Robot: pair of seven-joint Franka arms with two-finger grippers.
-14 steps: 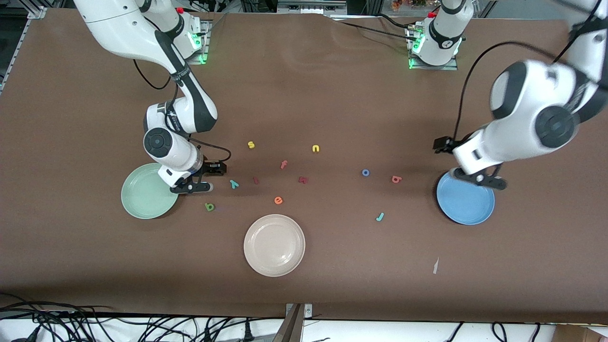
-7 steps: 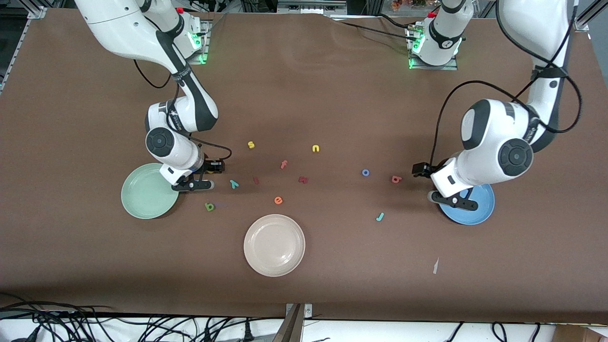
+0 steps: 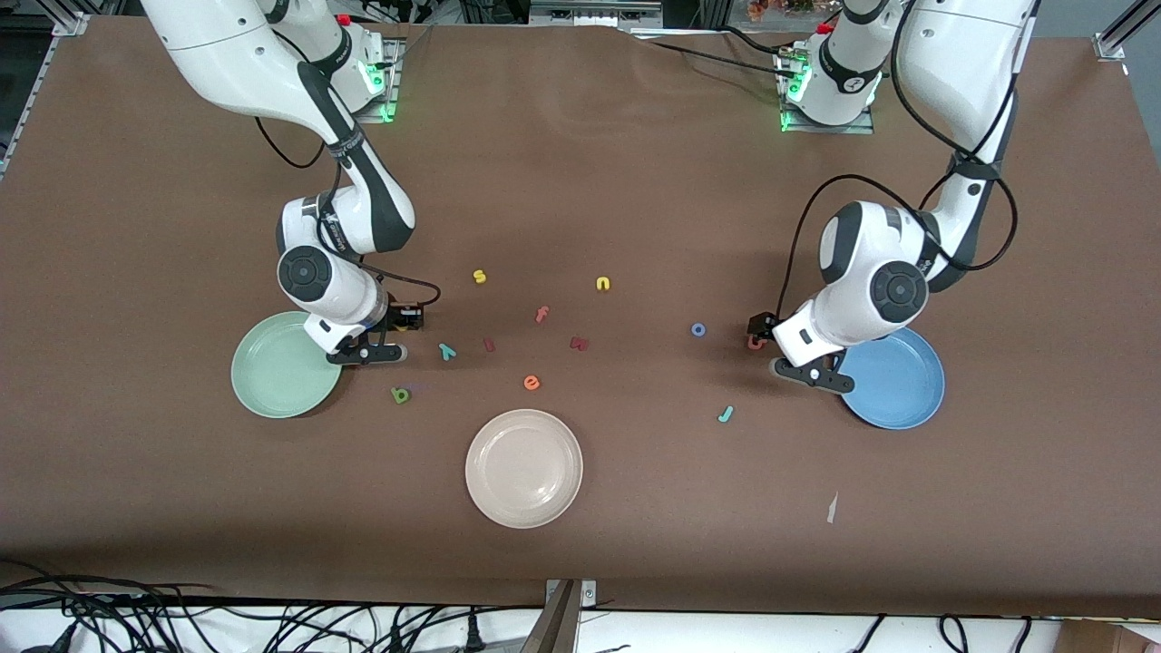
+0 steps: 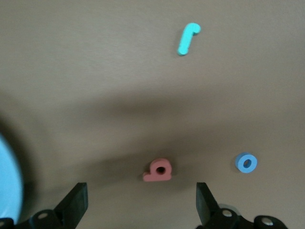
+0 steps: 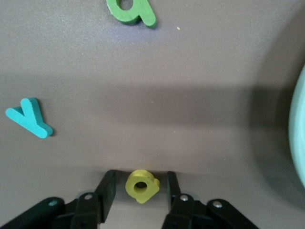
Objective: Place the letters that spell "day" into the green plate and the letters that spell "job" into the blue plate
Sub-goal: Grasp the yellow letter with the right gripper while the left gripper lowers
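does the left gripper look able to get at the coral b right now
Probably yes: the left gripper hangs open right over the coral b, nothing between its fingers but the letter.

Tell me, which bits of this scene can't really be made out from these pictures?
- Yellow a: front view, hidden under the right gripper; whether the fingers already touch it is unclear in the right wrist view.
- Coral-red b: front view, mostly covered by the left gripper.
- Blue plate: left wrist view, cut off by the edge and blurred.
- Green plate: right wrist view, only a sliver of its rim shows at the edge.
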